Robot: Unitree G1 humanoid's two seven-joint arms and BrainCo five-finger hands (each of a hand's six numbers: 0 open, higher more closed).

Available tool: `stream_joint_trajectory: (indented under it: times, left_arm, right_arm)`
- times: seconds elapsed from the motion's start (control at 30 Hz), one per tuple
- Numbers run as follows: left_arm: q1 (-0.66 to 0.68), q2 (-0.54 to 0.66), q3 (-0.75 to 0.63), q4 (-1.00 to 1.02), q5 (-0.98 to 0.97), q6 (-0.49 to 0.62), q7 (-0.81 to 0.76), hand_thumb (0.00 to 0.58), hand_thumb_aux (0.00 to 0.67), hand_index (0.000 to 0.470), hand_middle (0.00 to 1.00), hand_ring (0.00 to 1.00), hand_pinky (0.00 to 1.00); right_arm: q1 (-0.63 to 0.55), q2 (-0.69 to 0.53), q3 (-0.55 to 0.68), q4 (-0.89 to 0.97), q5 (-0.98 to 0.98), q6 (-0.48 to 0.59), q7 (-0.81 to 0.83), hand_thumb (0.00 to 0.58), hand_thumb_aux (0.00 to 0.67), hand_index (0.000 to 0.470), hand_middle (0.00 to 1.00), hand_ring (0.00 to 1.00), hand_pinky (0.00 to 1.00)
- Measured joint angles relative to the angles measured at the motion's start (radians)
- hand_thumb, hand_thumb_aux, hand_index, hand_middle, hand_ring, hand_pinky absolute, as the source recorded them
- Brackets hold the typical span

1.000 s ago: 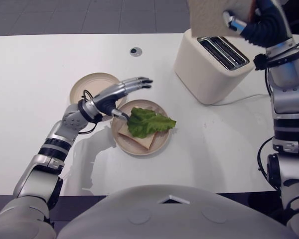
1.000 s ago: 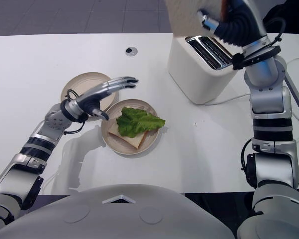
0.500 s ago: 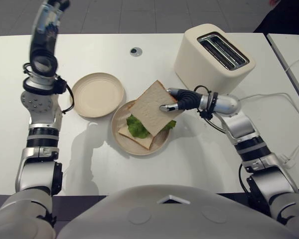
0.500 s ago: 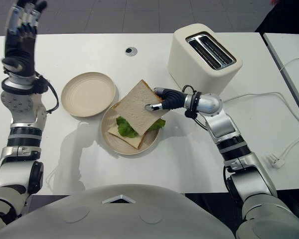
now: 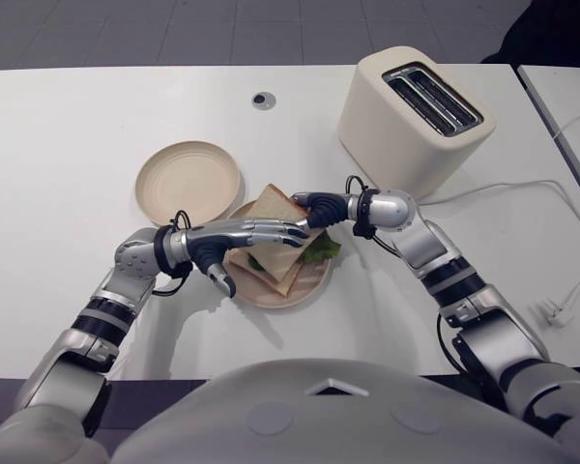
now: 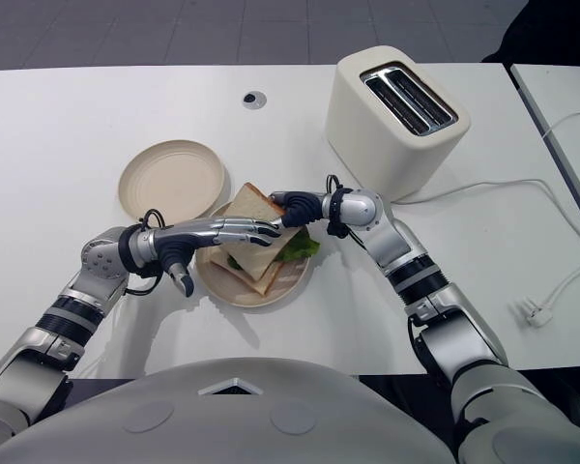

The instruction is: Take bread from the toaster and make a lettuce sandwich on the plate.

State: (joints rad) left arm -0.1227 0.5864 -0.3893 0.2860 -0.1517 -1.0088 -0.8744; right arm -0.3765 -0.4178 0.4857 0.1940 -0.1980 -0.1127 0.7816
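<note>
Lowering from its raised pose of half a second earlier, the left hand (image 5: 234,237) lay with fingers stretched flat across the top slice (image 5: 271,205), gripping nothing. The right hand (image 5: 316,207) had brought that slice down from its tilted hover, and its curled fingers pinched the slice's right side. The slice sat on the lettuce (image 5: 321,249) over the lower bread on the plate (image 5: 304,290), near the toaster (image 5: 416,111). The sandwich looked assembled; by my judgement only letting go remained.
</note>
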Motion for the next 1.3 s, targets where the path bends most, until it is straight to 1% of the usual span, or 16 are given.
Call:
stream_joint_trajectory:
  times: [0.1, 0.17, 0.2, 0.23, 0.27, 0.33, 0.37, 0.4, 0.8, 0.83, 0.87, 0.9, 0.93, 0.97, 1.2, 1.3]
  left_arm:
    - [-0.006, 0.001, -0.024, 0.05, 0.058, 0.001, -0.016, 0.0, 0.0, 0.0, 0.0, 0.0, 0.0]
    - [-0.029, -0.013, -0.034, 0.088, 0.094, -0.01, -0.005, 0.0, 0.0, 0.0, 0.0, 0.0, 0.0]
    - [-0.042, -0.023, -0.04, 0.107, 0.112, -0.012, 0.002, 0.0, 0.0, 0.0, 0.0, 0.0, 0.0]
    - [-0.052, -0.032, -0.044, 0.122, 0.128, -0.019, 0.011, 0.0, 0.0, 0.0, 0.0, 0.0, 0.0]
    - [-0.058, -0.042, -0.049, 0.134, 0.132, -0.026, 0.017, 0.0, 0.0, 0.0, 0.0, 0.0, 0.0]
    - [-0.063, -0.05, -0.066, 0.142, 0.137, -0.027, 0.022, 0.0, 0.0, 0.0, 0.0, 0.0, 0.0]
    - [-0.066, -0.052, -0.074, 0.146, 0.15, -0.027, 0.026, 0.0, 0.0, 0.0, 0.0, 0.0, 0.0]
    - [-0.069, -0.054, -0.081, 0.149, 0.162, -0.028, 0.029, 0.0, 0.0, 0.0, 0.0, 0.0, 0.0]
    - [-0.126, -0.102, -0.085, 0.223, 0.291, -0.027, 0.172, 0.0, 0.0, 0.0, 0.0, 0.0, 0.0]
    - [-0.147, -0.125, -0.064, 0.246, 0.341, -0.021, 0.236, 0.0, 0.0, 0.0, 0.0, 0.0, 0.0]
    - [-0.172, -0.145, -0.032, 0.272, 0.379, -0.005, 0.302, 0.456, 0.36, 0.253, 0.05, 0.05, 0.05]
    - [-0.186, -0.156, -0.007, 0.281, 0.385, 0.001, 0.331, 0.58, 0.67, 0.47, 0.27, 0.27, 0.27]
    - [-0.19, -0.16, 0.004, 0.267, 0.329, -0.012, 0.335, 0.58, 0.67, 0.47, 0.69, 0.69, 0.69]
    - [-0.186, -0.159, 0.002, 0.242, 0.271, -0.021, 0.322, 0.58, 0.67, 0.47, 1.0, 1.0, 1.0]
    - [-0.035, 0.067, -0.079, -0.153, -0.394, 0.037, -0.052, 0.58, 0.67, 0.47, 1.0, 1.0, 1.0]
    - [0.019, 0.135, -0.105, -0.112, -0.311, 0.07, -0.181, 0.58, 0.67, 0.47, 1.0, 1.0, 1.0]
  right_arm:
    - [-0.01, -0.004, 0.015, -0.002, -0.036, -0.014, -0.005, 0.58, 0.67, 0.47, 1.0, 1.0, 1.0]
    - [-0.014, -0.007, 0.017, -0.003, -0.064, -0.021, -0.012, 0.521, 0.457, 0.321, 1.0, 1.0, 1.0]
    - [-0.016, -0.008, 0.016, -0.003, -0.076, -0.024, -0.02, 0.288, 0.194, 0.136, 1.0, 1.0, 1.0]
    - [-0.017, -0.011, 0.016, -0.003, -0.092, -0.026, -0.03, 0.049, 0.029, 0.02, 1.0, 1.0, 1.0]
    - [-0.019, -0.017, 0.015, -0.003, -0.114, -0.033, -0.042, 0.0, 0.0, 0.0, 1.0, 1.0, 1.0]
    - [-0.023, -0.023, 0.015, -0.004, -0.144, -0.048, -0.066, 0.0, 0.0, 0.0, 0.91, 0.91, 0.91]
    - [-0.025, -0.028, 0.014, -0.003, -0.164, -0.049, -0.077, 0.0, 0.0, 0.0, 0.6, 0.6, 0.6]
    - [-0.022, -0.033, 0.014, -0.003, -0.17, -0.049, -0.084, 0.0, 0.0, 0.0, 0.0, 0.0, 0.0]
    - [-0.137, 0.111, -0.274, -0.056, -0.154, -0.118, -0.553, 0.0, 0.0, 0.0, 0.0, 0.0, 0.0]
    - [-0.132, 0.109, -0.283, -0.069, -0.121, -0.131, -0.531, 0.116, 0.071, 0.05, 0.18, 0.18, 0.18]
    - [-0.117, 0.103, -0.288, -0.096, -0.066, -0.154, -0.484, 0.575, 0.61, 0.428, 0.8, 0.8, 0.8]
    - [-0.099, 0.088, -0.289, -0.113, -0.024, -0.163, -0.439, 0.58, 0.67, 0.47, 1.0, 1.0, 1.0]
    - [-0.075, 0.063, -0.29, -0.122, 0.02, -0.171, -0.379, 0.58, 0.67, 0.47, 1.0, 1.0, 1.0]
    - [-0.059, 0.046, -0.29, -0.126, 0.051, -0.173, -0.338, 0.58, 0.67, 0.47, 1.0, 1.0, 1.0]
    - [0.212, -0.269, -0.279, -0.281, 0.523, -0.165, 0.37, 0.58, 0.67, 0.47, 1.0, 1.0, 1.0]
    - [0.27, -0.349, -0.21, -0.234, 0.463, -0.244, 0.522, 0.58, 0.67, 0.47, 1.0, 1.0, 1.0]
